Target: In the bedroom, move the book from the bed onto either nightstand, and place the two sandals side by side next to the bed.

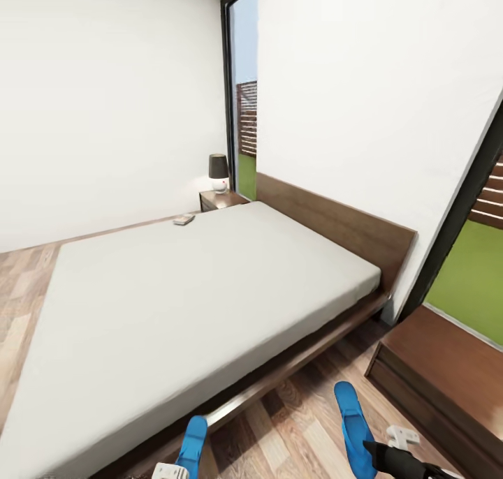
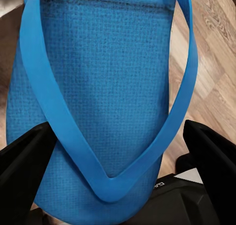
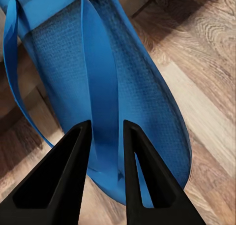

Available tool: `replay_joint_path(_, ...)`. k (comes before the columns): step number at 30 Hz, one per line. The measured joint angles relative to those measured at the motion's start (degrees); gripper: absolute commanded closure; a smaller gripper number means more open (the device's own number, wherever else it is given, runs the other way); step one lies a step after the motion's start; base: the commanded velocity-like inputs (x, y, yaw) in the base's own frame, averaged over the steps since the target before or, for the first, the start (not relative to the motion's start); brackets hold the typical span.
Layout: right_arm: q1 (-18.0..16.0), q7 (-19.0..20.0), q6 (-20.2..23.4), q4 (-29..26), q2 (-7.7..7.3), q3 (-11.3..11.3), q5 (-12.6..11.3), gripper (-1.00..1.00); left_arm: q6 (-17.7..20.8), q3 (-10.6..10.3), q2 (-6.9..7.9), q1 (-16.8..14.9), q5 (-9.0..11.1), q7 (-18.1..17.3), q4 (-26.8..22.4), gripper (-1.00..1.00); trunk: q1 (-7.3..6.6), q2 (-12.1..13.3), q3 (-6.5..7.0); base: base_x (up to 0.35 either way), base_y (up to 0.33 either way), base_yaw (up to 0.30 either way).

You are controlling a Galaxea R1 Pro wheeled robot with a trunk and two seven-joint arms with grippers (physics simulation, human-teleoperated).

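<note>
The bed [image 1: 209, 290] has a pale mattress and a dark wooden frame. The book [image 1: 184, 219] lies at its far edge, close to the nightstand [image 1: 222, 200] that carries a lamp. Two blue sandals are at the bed's near side. My left gripper holds the left sandal [image 1: 193, 444] [image 2: 98, 87], its fingers wide apart about the strap; floor shows between the sole and one finger [image 2: 211, 156]. My right gripper [image 1: 383, 452] [image 3: 105, 151] is shut on the strap of the right sandal [image 1: 351, 423] [image 3: 128, 87].
A second low dark-wood cabinet [image 1: 447, 367] stands at the right beside the headboard [image 1: 335, 220]. Tall dark-framed windows [image 1: 243, 88] flank the white wall. Wood-plank floor [image 1: 300, 423] runs between the bed frame and that cabinet.
</note>
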Motion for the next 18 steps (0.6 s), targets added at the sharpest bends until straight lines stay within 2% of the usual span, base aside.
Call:
replay_joint_path(10, 0.0, 0.0, 0.0, 0.0, -0.01, 0.0, 0.0, 1.0, 0.0, 0.0, 0.0, 0.0, 0.0, 0.0, 0.0, 1.0, 0.0, 0.0, 0.0, -0.004, 0.0, 0.02)
replay_joint_path(18, 0.0, 0.1, 0.0, 0.0, -0.01, 0.0, 0.0, 1.0, 0.0, 0.0, 0.0, 0.0, 0.0, 0.0, 0.0, 1.0, 0.02, 0.0, 0.0, -0.19, 0.0, 0.0)
